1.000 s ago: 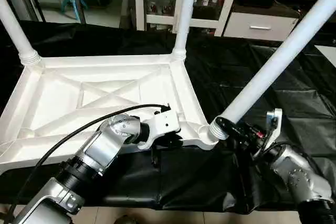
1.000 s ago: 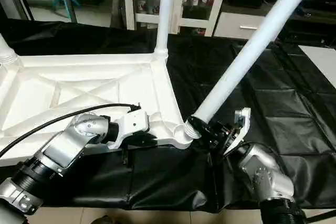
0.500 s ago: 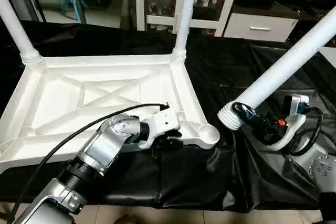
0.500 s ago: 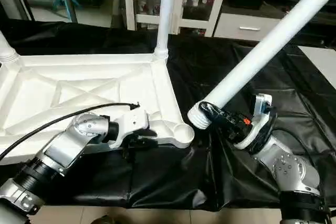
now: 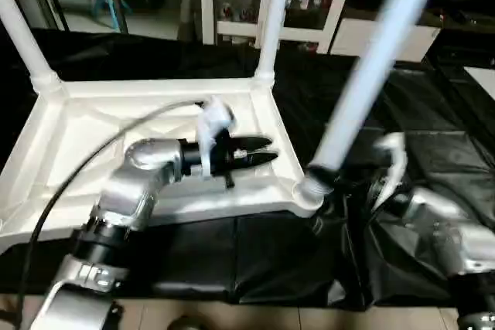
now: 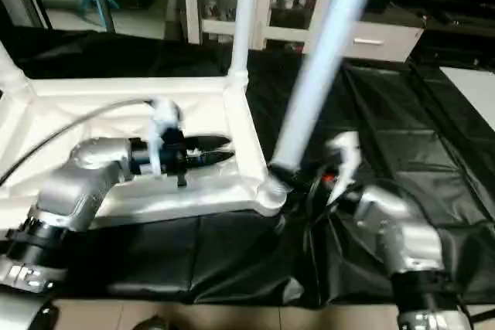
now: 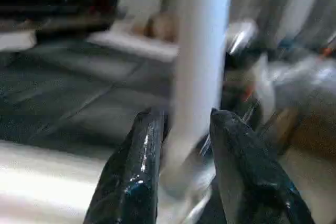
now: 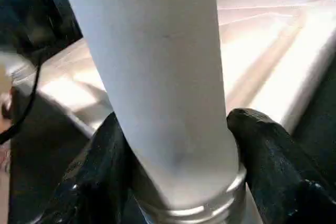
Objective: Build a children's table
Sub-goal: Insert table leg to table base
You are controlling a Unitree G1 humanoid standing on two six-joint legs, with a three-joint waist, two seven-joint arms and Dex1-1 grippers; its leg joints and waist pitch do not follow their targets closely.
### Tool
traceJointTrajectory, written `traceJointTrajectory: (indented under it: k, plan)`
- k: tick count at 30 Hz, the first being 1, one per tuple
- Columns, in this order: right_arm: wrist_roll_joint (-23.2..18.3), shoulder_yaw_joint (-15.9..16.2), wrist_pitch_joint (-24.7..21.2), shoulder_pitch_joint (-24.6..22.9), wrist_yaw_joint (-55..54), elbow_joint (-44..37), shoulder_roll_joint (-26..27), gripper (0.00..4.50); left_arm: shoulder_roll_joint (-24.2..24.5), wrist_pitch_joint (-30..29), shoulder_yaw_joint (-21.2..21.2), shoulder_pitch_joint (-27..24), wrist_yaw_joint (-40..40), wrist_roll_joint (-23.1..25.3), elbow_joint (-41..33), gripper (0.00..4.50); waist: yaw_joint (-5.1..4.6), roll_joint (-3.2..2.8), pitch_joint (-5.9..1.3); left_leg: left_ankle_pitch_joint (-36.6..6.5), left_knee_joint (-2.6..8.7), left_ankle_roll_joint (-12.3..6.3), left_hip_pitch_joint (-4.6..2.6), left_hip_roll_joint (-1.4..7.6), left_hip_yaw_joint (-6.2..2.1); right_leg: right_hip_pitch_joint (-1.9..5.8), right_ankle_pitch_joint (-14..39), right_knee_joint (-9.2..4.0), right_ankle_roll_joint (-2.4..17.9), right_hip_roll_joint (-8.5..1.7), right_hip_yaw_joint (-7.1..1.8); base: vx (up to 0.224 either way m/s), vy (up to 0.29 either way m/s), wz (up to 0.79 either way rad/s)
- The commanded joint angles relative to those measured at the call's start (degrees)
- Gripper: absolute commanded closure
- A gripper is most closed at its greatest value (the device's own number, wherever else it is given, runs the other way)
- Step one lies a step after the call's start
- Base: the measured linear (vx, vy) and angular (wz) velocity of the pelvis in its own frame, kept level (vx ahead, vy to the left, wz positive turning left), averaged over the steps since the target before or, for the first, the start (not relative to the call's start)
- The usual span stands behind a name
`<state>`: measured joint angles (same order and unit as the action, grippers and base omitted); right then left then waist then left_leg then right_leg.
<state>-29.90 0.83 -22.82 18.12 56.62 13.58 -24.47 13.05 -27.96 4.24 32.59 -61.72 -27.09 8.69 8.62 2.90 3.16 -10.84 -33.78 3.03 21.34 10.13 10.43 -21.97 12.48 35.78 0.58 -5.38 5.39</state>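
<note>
Three legs are accounted for on the upturned children's table top (image 5: pixel 147 141), which lies ribbed side up on the black-draped worktable (image 5: pixel 433 129): two stand upright in the far corner sockets, the far-left leg (image 5: pixel 19 32) and the far-right leg (image 5: pixel 272 17), and the third leg (image 5: pixel 363 83) is in hand at the near right corner. Right gripper (image 8: pixel 178 166): fingers (image 8: pixel 268 156) pressed against both sides of the third leg just above its ribbed collar, holding it; the leg rises steeply and leans slightly away to the right. Collar position: at or on the near-right corner socket (image 5: pixel 305 191); whether it is seated cannot be told, as that corner is blurred. Left gripper (image 5: pixel 259 151): fingers parted, nothing between them, hovering over the top's ribbed underside inside the right rim and pointing toward the held leg. In the left wrist view that leg shows beyond and between the two fingertips (image 7: pixel 144 145), apart from them. Step in hand, as judged: seating the third leg. Handling note: bring the tube upright to match the two fitted legs, keep the collar centred over the round socket, then press straight down its axis; a tilted push would likely skid the light top across the cloth. The free left gripper could steady the rim near that corner. Fourth leg: not located.
</note>
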Motion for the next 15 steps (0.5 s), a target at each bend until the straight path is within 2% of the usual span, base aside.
traceJointTrajectory:
  k: [1,3,7,12,15]
  plan:
    - [2.1,1.1,1.7,1.5,-0.1,-1.7,-0.5,1.94,-2.7,-2.9,-0.9,1.6,1.6,-4.6,-2.8,2.87,0.03,0.18,-3.59,-5.7,3.87,-1.62,-0.87,3.77,-1.01,2.72,0.7,-3.39,15.3,-4.72,-3.37,0.0,0.0,0.0]
    - [3.1,2.0,2.7,1.8,0.1,-1.7,-0.5,1.94,-4.1,-3.7,-1.1,1.8,2.8,-6.2,-3.3,2.87,0.08,0.31,-3.5,-6.7,3.86,-1.6,-0.9,3.65,-1.0,2.8,2.6,-3.74,14.8,-4.67,-3.48,0.0,0.0,0.0]
    - [4.4,3.7,2.8,1.8,0.6,-3.1,-1.1,1.94,-7.0,-4.8,-1.6,3.0,6.1,-6.8,-3.0,2.87,0.02,0.5,-3.53,-6.1,3.77,-2.03,-0.76,3.54,-1.12,3.0,3.5,-3.93,12.9,-4.51,-3.54,0.0,0.0,0.0]
    - [6.2,4.3,3.1,1.4,0.4,-3.8,-1.5,1.94,-8.2,-4.2,-0.5,4.4,10.8,-2.6,-1.4,2.87,-0.13,0.51,-3.64,-4.6,3.57,-3.01,-0.78,3.54,-1.19,3.01,1.5,-3.78,12.4,-4.31,-3.5,0.0,0.0,0.0]
    - [6.4,4.4,3.2,1.5,0.5,-3.8,-1.5,1.94,-8.3,0.0,0.3,5.3,14.7,1.5,2.1,2.87,-0.14,0.52,-3.67,-4.7,3.59,-3.06,-0.82,3.53,-1.2,3.02,1.9,-3.9,12.2,-4.34,-3.49,0.0,0.0,0.0]
